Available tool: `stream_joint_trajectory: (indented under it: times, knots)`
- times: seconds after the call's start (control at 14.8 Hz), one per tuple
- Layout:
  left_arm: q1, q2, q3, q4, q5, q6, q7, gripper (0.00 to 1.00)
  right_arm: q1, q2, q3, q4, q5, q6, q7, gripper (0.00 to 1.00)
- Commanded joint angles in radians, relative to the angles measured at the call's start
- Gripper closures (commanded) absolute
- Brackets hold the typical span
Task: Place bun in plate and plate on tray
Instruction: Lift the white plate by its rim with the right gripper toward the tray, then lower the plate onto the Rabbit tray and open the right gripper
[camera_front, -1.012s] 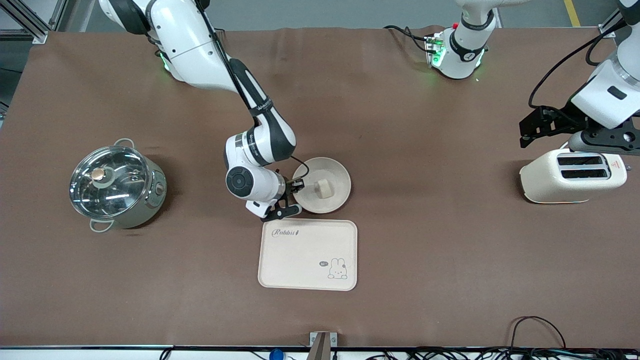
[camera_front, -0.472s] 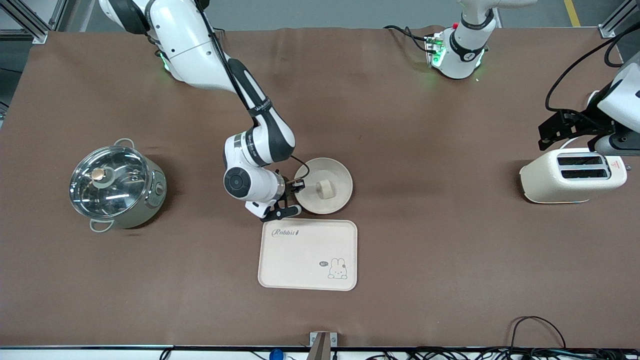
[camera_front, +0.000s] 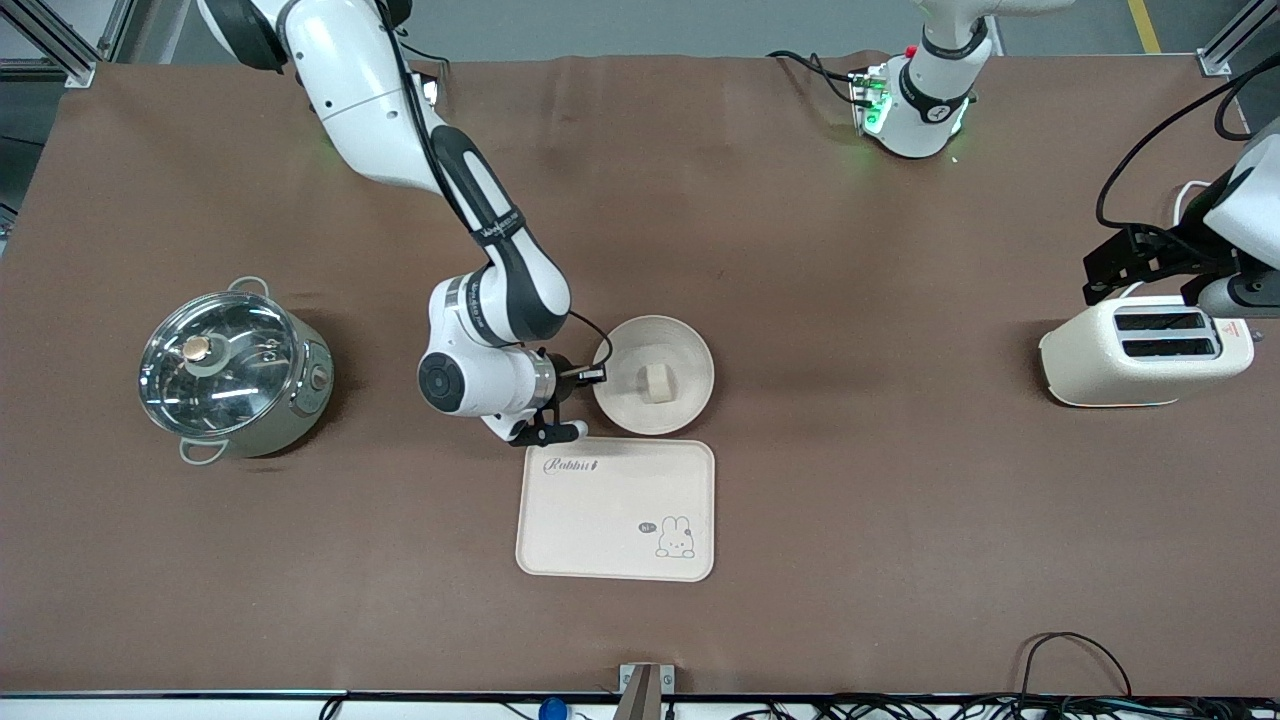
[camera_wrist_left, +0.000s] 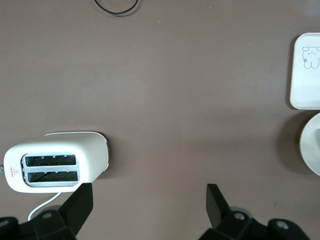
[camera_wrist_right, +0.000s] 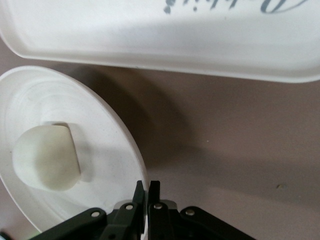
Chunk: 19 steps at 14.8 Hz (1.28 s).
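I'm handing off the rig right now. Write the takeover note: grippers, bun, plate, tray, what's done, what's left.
Right gripper: shut on the plate rim, at the edge toward the right arm's end of the table.
Left gripper: open, waiting over the toaster.
Bun: in the plate.
Tray: bare, just nearer the front camera than the plate.
Done: bun in plate.
Left: move the plate onto the tray, release.

- White glossy arm shells with black joint bands and small grey lettering.
- Black cables along the links.
- Green lights at both bases.
- Black jaws with silver screws.
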Motion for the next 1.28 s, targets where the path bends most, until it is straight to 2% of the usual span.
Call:
stream_joint_trajectory:
  times: [0.0,0.54,0.88,1.01,1.21]
  knots:
    - [-0.002,0.010,0.006,0.026,-0.015,-0.006,0.002,0.00,-0.042,-0.028,0.007,0.053,0.033,-0.028,0.053,1.00]
    - [0.006,0.013,0.006,0.026,-0.017,-0.006,0.004,0.00,-0.136,0.048,0.004,0.230,0.027,0.023,0.110,1.00]
    - [0.006,0.012,0.006,0.026,-0.017,-0.006,0.006,0.00,-0.140,0.162,-0.001,0.377,0.021,0.064,0.177,1.00]
    - [0.006,0.012,0.006,0.026,-0.017,-0.006,0.006,0.00,-0.139,0.197,-0.001,0.386,0.016,0.122,0.176,1.00]
    - [0.006,0.013,0.006,0.026,-0.017,-0.006,0.010,0.00,-0.140,0.239,-0.001,0.409,0.013,0.136,0.177,1.00]
